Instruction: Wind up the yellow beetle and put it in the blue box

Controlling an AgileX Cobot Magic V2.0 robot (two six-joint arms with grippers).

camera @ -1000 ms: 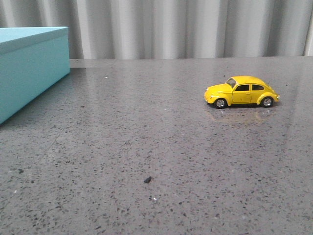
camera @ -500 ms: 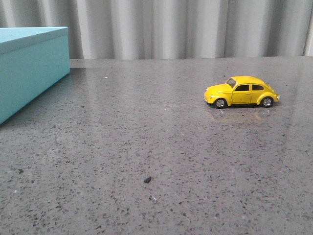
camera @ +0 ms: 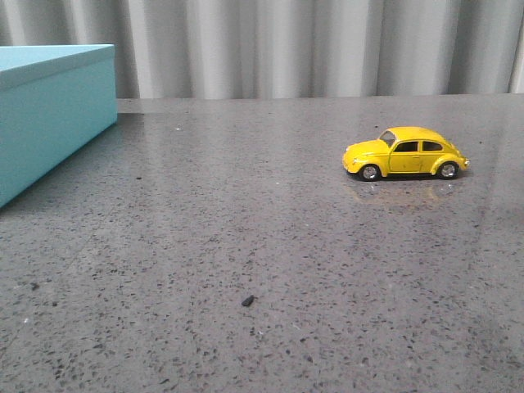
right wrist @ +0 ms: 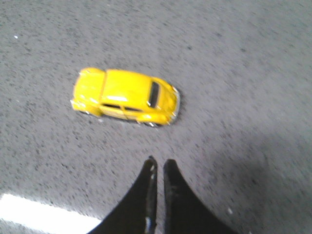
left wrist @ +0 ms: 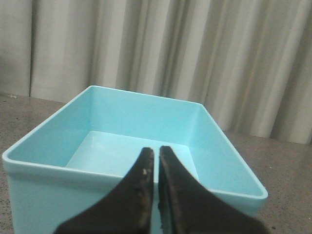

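The yellow beetle (camera: pixel 404 153) stands on its wheels on the grey table at the right, side-on, nose to the left. In the right wrist view the yellow beetle (right wrist: pixel 126 96) lies just beyond my right gripper (right wrist: pixel 160 163), which is shut and empty above the table. The blue box (camera: pixel 51 110) stands at the far left. In the left wrist view the blue box (left wrist: pixel 204 127) is open with no lid and looks empty inside. My left gripper (left wrist: pixel 156 151) is shut and empty, hovering over the box's near rim. Neither gripper shows in the front view.
The grey speckled table (camera: pixel 246 221) runs back to a pale pleated curtain (camera: pixel 286 45). A small dark crumb (camera: pixel 246 300) lies near the front middle. A bright glare strip (right wrist: pixel 39 209) shows on the table in the right wrist view.
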